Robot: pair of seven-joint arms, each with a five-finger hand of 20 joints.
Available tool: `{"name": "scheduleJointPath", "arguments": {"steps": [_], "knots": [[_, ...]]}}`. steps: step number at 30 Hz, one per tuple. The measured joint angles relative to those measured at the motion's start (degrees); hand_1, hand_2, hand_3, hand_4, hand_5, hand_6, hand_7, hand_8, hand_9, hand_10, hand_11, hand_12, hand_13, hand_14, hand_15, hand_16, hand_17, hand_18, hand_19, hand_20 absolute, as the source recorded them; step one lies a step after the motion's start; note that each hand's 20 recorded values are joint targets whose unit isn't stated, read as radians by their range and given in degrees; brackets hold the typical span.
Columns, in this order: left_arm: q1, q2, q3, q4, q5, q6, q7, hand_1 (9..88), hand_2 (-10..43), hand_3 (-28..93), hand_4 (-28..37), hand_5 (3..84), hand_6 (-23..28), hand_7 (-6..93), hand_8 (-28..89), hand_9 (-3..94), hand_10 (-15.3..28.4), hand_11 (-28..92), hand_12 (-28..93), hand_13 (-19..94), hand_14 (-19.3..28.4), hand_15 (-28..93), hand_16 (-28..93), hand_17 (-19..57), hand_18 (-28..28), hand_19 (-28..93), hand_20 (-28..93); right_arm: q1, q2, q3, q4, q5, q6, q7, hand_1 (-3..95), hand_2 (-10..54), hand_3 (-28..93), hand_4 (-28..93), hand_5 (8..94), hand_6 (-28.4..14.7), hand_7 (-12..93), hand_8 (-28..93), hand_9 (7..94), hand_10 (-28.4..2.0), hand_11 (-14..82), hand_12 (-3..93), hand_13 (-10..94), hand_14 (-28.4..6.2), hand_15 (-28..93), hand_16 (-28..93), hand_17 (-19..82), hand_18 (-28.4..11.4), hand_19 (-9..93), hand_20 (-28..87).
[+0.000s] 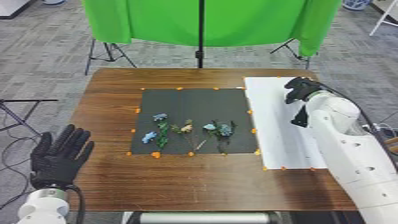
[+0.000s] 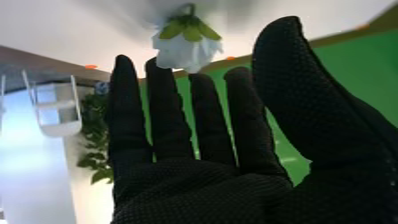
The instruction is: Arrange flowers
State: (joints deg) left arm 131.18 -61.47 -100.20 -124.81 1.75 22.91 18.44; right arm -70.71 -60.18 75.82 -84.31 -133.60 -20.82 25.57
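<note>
The brown table (image 1: pixel 115 177) fills the middle of the head view. On its right side the white sheet (image 1: pixel 280 140) is laid lengthwise, probably as the place where the arrangement is to be made. Beside it, in the centre, the dark mat (image 1: pixel 178 102) is edged with orange tabs (image 1: pixel 156 155), by which it is perhaps held flat or marked out.

From the lower right the right arm (image 1: pixel 342 135) is extended over the sheet, and the right hand (image 1: pixel 304 90) is held above the sheet's upper part. Its fingers are straight and parted, clamped on nothing. The left hand (image 1: pixel 58 159), at the lower left, is held palm-flat with fingers spread, apparently kept aside so that the work is not crowded.

On the mat's lower half the blue flowers (image 1: pixel 149 136) and a pale flower (image 1: pixel 187 128) are laid in a loose row, presumably so that each can be picked singly. In the right wrist view a white flower (image 2: pixel 187 45) is seen by the fingertips, against the sheet; whether it is touched cannot be told, and just a short curl of stem is made out.

Among the leaves (image 1: pixel 163 141), stems are overlapped and hard to separate. Below the right hand, a dark patch (image 1: pixel 300 118) cannot be identified.
</note>
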Motion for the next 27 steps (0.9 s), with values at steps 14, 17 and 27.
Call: {"name": "scheduleJointPath", "arguments": {"steps": [14,17,27], "knots": [[-0.86,0.06,1.17,0.41,-0.36,-0.43,0.49,28.8,15.0,69,-28.3,49.2,10.1,11.1,-9,45.5,15.6,22,11,40,14.9,39,-6,-5.7,14.0,39,14,-0.46,-0.67,-5.46,3.07,-5.2,14.71,-0.13,63.3,-9.5,64,-28,71.9,2.3,24,-4,81.3,-8.2,7.6,36.5,71,-3.5,27,42,28,-16.6,66,34],[-0.58,0.15,1.14,0.36,-0.6,-0.64,1.06,28.7,14.8,69,-28.3,49.2,10.2,11.1,-9,45.5,15.6,22,11,40,14.8,39,-6,-5.7,14.0,39,14,-2.97,1.83,-6.5,-2.4,-4.14,16.52,0.03,63.0,-9.5,64,-28,71.5,1.8,23,-4,80.9,-8.6,7.4,36.3,71,-3.9,27,41,28,-16.9,66,35],[0.74,0.62,0.68,-0.11,-1.59,-0.87,2.62,28.5,12.6,70,-28.3,48.8,10.2,10.9,-9,45.0,15.5,22,11,39,14.9,38,-6,-5.6,14.1,39,14,-12.28,10.22,-6.26,-25.35,11.37,13.41,1.82,62.6,-9.5,64,-28,70.1,0.7,19,-3,79.5,-10.1,6.2,34.2,69,-4.9,28,39,28,-18.1,67,34]]}}
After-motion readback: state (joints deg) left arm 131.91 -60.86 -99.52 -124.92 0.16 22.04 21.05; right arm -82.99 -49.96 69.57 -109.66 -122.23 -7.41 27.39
